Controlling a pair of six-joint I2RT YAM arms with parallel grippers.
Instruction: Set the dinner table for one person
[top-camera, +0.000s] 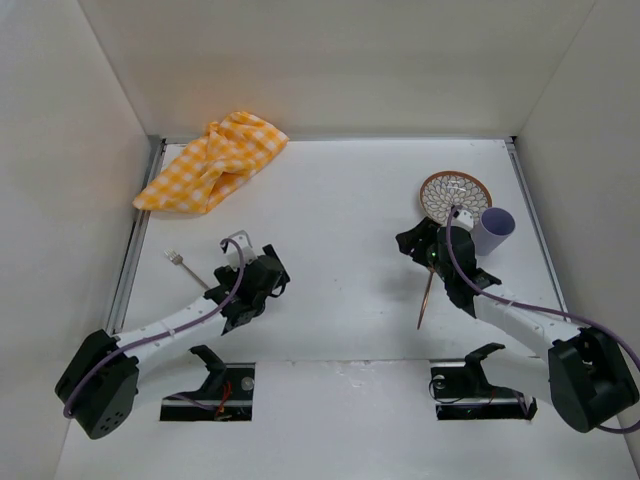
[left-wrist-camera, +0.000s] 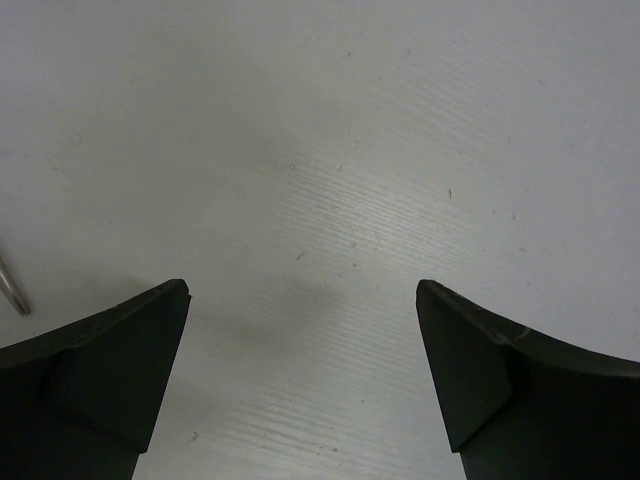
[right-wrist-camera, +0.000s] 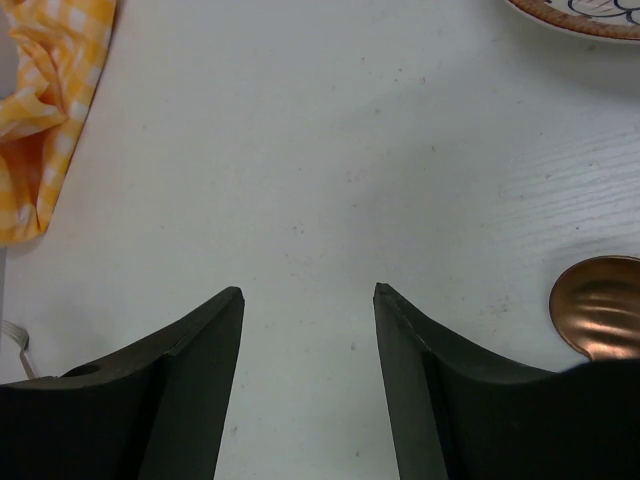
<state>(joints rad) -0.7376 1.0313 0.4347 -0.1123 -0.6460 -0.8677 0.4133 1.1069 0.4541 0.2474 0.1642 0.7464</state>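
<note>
The dinner table (top-camera: 340, 215) is a white surface. On it at the right lie a patterned plate (top-camera: 455, 197), a lavender cup (top-camera: 494, 230) standing upright, and a copper spoon (top-camera: 426, 298). A fork (top-camera: 186, 266) lies at the left. My left gripper (top-camera: 272, 280) stands open over bare table (left-wrist-camera: 320, 150), right of the fork, with nothing between its fingers; the fork's handle end (left-wrist-camera: 10, 285) shows at the left wrist view's edge. My right gripper (top-camera: 410, 243) is open and empty, left of the plate (right-wrist-camera: 590, 15), with the spoon's bowl (right-wrist-camera: 595, 320) beside its right finger.
A yellow-and-white checked cloth (top-camera: 212, 160) lies crumpled at the back left, also in the right wrist view (right-wrist-camera: 45, 100). White walls enclose the table on three sides, and metal rails (top-camera: 135, 245) run along its sides. Two gripper stands (top-camera: 215, 375) sit at the near edge.
</note>
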